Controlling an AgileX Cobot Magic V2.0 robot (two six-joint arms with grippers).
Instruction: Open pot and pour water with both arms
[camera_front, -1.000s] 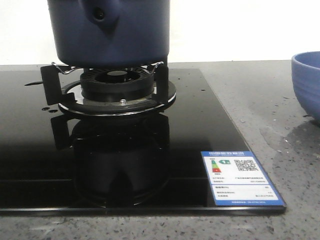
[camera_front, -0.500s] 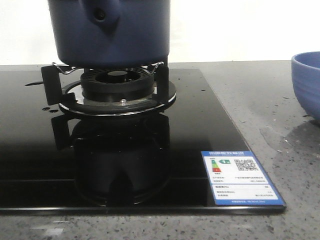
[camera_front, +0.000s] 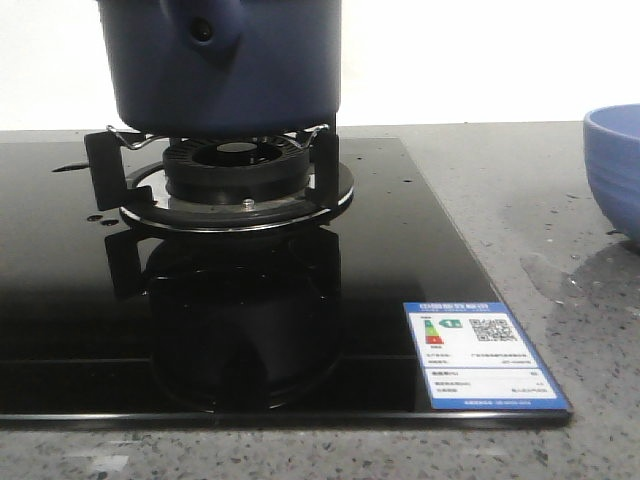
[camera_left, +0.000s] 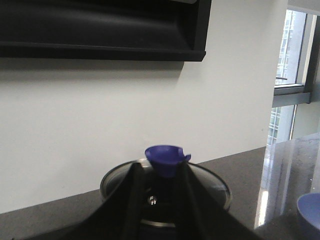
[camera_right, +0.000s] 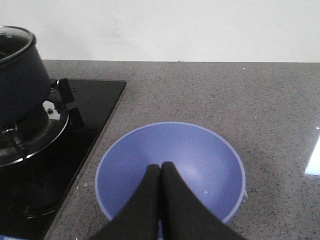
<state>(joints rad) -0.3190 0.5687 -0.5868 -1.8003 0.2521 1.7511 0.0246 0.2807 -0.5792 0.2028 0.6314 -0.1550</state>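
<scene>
The dark navy pot (camera_front: 220, 70) stands on the gas burner's supports (camera_front: 235, 170); its top is cut off in the front view. It also shows in the right wrist view (camera_right: 15, 75). In the left wrist view its glass lid (camera_left: 215, 182) carries a blue knob (camera_left: 165, 156). My left gripper (camera_left: 162, 167) has a finger on each side of the knob, closed against it. Whether the lid rests on the pot I cannot tell. My right gripper (camera_right: 160, 167) is shut and empty, hovering over the periwinkle bowl (camera_right: 200, 155). Neither gripper shows in the front view.
The black glass hob (camera_front: 400, 250) has an energy label (camera_front: 485, 355) at its front right corner. The bowl (camera_front: 615, 160) stands on the grey speckled counter right of the hob. A white wall runs behind; a dark shelf or hood (camera_left: 100, 30) hangs above.
The whole front view has shifted a few pixels to the right. Pot, burner and bowl keep the same relation.
</scene>
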